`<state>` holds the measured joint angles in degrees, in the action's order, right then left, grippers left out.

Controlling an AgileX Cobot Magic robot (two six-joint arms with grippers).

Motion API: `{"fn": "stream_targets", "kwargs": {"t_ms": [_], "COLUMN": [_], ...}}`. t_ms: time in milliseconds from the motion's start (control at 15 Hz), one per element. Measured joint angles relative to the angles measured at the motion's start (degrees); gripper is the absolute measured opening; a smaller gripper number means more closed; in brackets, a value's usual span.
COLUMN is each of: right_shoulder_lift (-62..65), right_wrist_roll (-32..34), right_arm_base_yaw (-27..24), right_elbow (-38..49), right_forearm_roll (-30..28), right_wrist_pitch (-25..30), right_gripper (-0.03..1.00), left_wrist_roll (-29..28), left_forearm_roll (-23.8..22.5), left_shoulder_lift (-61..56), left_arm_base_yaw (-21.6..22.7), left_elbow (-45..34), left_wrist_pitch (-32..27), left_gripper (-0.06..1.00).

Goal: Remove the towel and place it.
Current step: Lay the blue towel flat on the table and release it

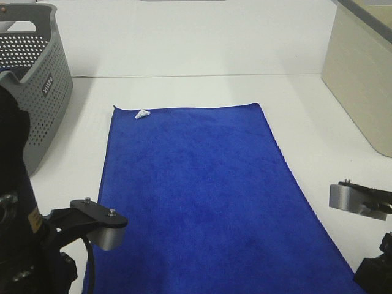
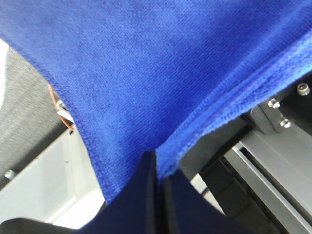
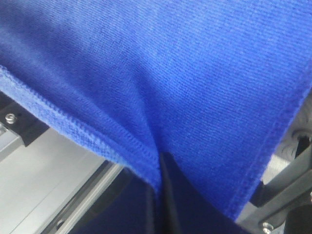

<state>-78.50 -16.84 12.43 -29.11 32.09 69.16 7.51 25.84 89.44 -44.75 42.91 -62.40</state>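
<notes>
The deep blue towel (image 1: 196,196) lies spread flat on the white table, lengthwise from far to near, with its small white tag (image 1: 142,114) at the far left corner. Its near end runs out of the exterior view between my two arms. In the left wrist view my left gripper (image 2: 157,168) is shut on a fold of the towel (image 2: 161,73) near its hemmed edge. In the right wrist view my right gripper (image 3: 160,163) is shut on the towel (image 3: 170,73) at its hem. The fingertips are hidden in the exterior view.
The grey perforated basket (image 1: 37,79) stands at the far left, just beside the towel's left edge. A beige box (image 1: 361,73) stands at the far right. My left arm's bracket (image 1: 101,223) and right arm's bracket (image 1: 358,199) flank the towel's near end.
</notes>
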Motion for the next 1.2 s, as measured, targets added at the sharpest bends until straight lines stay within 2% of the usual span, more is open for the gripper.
{"fn": "stream_targets", "kwargs": {"t_ms": [333,733,1200], "right_shoulder_lift": [-9.4,-18.11,-26.24], "right_wrist_roll": [-0.92,-3.55,-5.73], "right_arm_base_yaw": [0.0,-0.06,-0.06], "right_elbow": [0.34,0.34,0.23], "right_forearm_roll": [0.0,0.74,2.58], "right_wrist_pitch": [-0.11,-2.23,-4.47], "right_gripper": [0.01,0.01,0.01], "left_wrist_roll": [1.72,1.72,3.32], "left_forearm_roll": [1.26,0.23,0.29], "left_shoulder_lift": [5.33,7.28,19.02], "left_arm_base_yaw": [0.0,0.11,0.46], "left_elbow": [0.0,0.06,3.84], "left_wrist_pitch": [1.2,3.9,1.15], "left_gripper": [0.0,0.0,0.0]}}
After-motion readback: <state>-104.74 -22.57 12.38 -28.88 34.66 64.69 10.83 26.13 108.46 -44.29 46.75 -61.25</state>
